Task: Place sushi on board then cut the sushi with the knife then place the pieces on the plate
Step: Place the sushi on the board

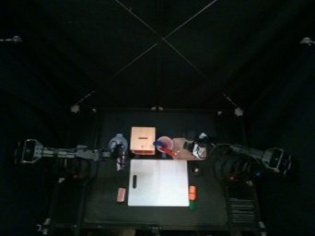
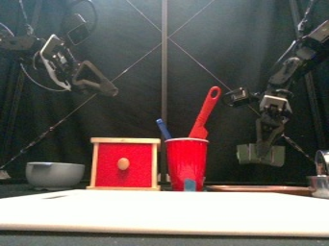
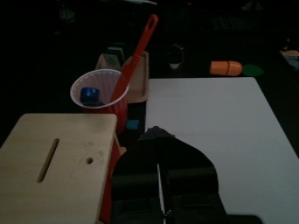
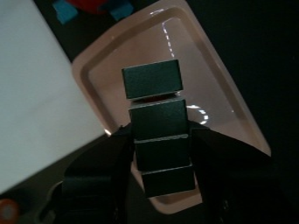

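Note:
My right gripper (image 4: 158,144) is shut on the sushi roll (image 4: 153,80), a row of dark green blocks, and holds it in the air over the pink plate (image 4: 222,96). In the front view the right gripper (image 2: 261,154) hangs well above the table at the right. The white board (image 1: 160,180) lies bare at the table's front. A red cup (image 2: 187,163) behind it holds the red knife (image 2: 206,108) and a blue knife (image 2: 164,128). My left gripper (image 1: 120,147) is raised at the left, near the wooden box, with its jaws together and nothing in them.
The wooden box with a red drawer front (image 2: 125,163) stands left of the cup. A blue-grey bowl (image 2: 54,173) sits at the far left. Small toy foods lie beside the board: a red one (image 1: 121,194) on its left, an orange one (image 1: 192,191) on its right.

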